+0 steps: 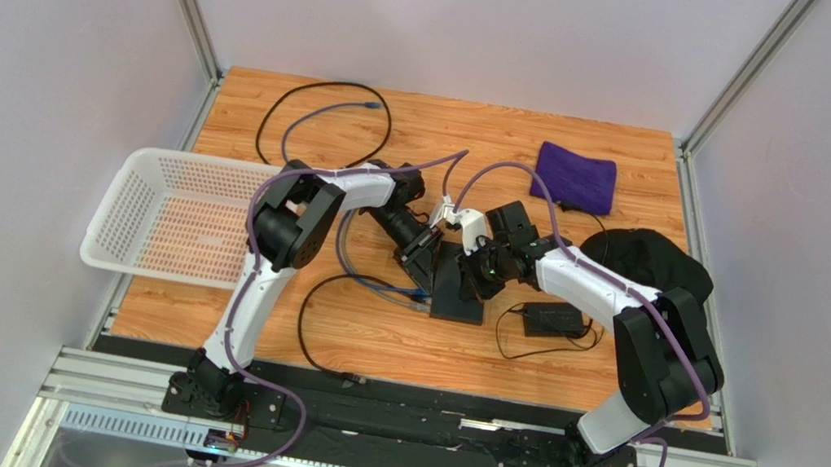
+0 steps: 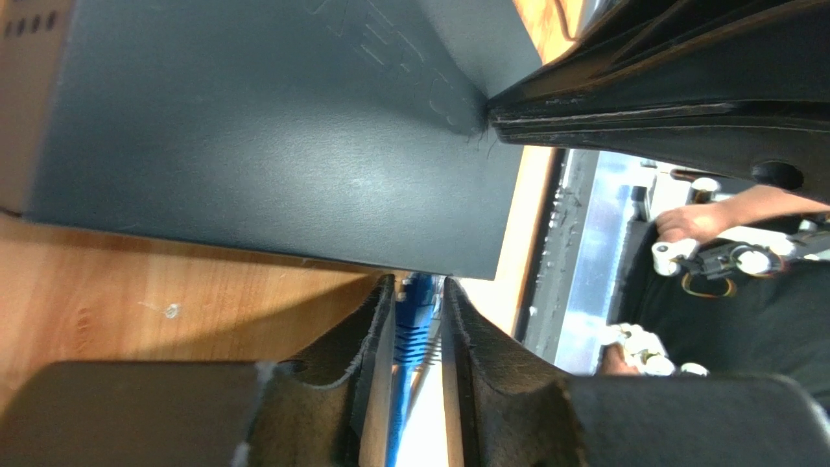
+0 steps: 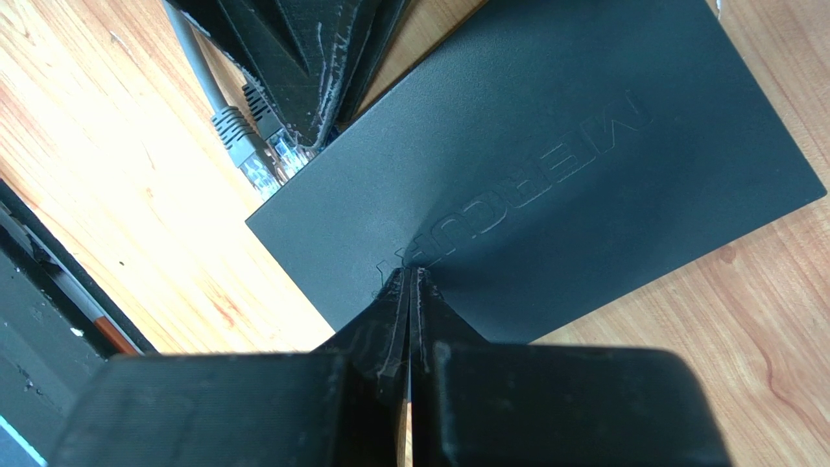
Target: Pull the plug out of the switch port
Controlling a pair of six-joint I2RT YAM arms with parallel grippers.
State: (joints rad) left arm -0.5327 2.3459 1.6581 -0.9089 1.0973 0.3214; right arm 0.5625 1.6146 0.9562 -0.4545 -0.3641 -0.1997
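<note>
My left gripper has its jaws drawn narrow on either side of the blue plug, right at the edge of the switch. A sliver of light shows along one pad, so I cannot tell whether the grip has actually bitten. My right gripper is fully closed on nothing, its joined tips pressed down on the switch's top face near the embossed lettering, pinning the box to the table.

I judge this to be the grasp step: the switch is braced and the plug is bracketed but not yet drawn out. Next I need a firm squeeze on the plug body, with the latch tab depressed if I can reach it. Then comes a straight pull away from the port, along the table, while the right arm bears down so the box does not slide.

The switch lies flat at the centre of the table, between the two arms.

Counting: one switch and two arms. In the right wrist view there are two plugs at its edge, the one under my left fingers and a grey-booted plug just beside it. Farther out are one white basket, one purple cloth, one power brick and one black bundle.
</note>
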